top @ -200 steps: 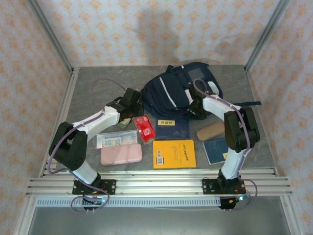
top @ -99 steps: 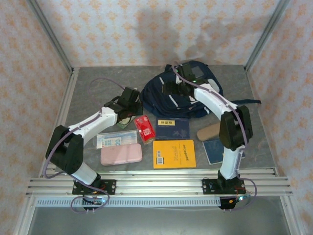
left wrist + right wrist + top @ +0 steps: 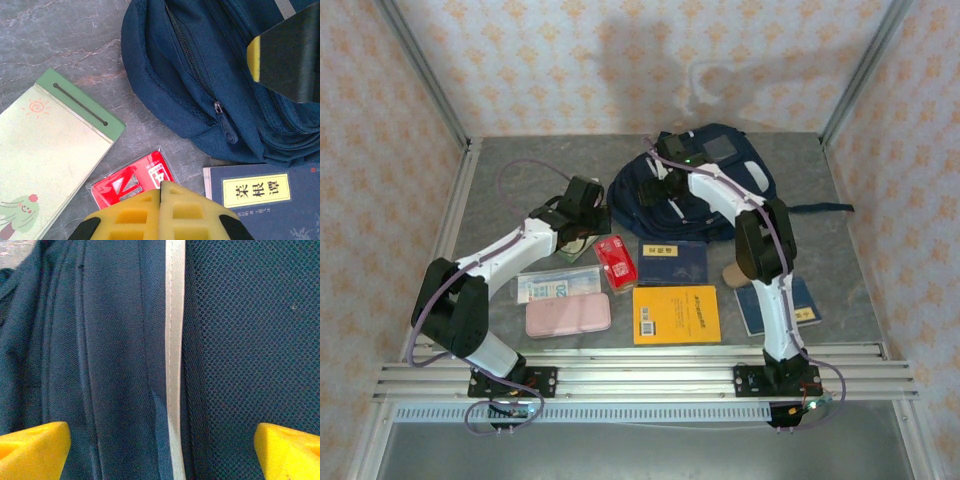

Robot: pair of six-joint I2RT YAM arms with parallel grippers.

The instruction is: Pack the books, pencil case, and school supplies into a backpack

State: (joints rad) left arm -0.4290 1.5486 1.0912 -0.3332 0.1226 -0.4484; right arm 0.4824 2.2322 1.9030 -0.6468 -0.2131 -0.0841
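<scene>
The navy backpack [image 3: 635,195] lies at the far middle of the table [image 3: 500,170], and the right hand [image 3: 160,450] hangs close over its fabric by a white stripe, fingers wide apart and empty. In front of it lie a navy book [image 3: 672,262], a yellow book [image 3: 676,314] and a second navy book [image 3: 805,308], with the pink pencil case [image 3: 568,315] at their left. The left hand [image 3: 160,200], fingers pressed together and empty, is above the red packet [image 3: 131,182], near the green-edged packet [image 3: 50,150].
</scene>
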